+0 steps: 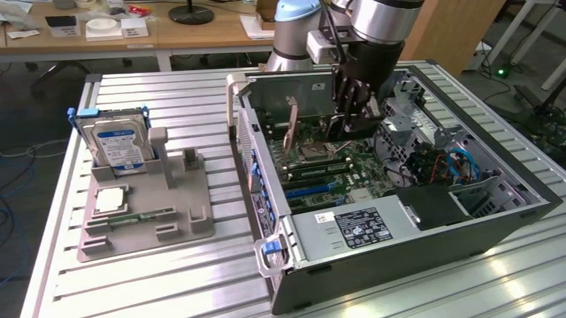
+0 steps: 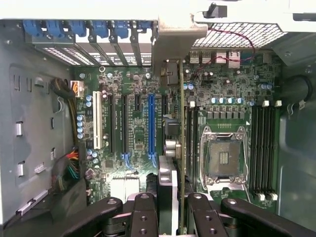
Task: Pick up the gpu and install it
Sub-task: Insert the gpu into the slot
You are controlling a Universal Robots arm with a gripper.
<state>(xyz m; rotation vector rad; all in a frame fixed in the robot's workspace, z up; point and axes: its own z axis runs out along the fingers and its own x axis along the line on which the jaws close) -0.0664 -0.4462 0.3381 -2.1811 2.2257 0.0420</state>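
The gpu (image 2: 181, 123) stands inside the case (image 1: 398, 265), the holder (image 1: 150, 199) at the exterior view's left.

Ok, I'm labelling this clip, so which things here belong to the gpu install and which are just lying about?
In the job: gpu, a thin dark card with metal end bracket; black gripper closed on it; open black computer case; green motherboard.
Lying about: blue-labelled silver hard drive; narrow green memory stick; square silver processor chip; grey plastic holder under them.

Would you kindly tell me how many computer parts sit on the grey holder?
3: a hard drive upright at its far end, a square chip flat midway, a memory stick nearest the camera. None looks hidden.
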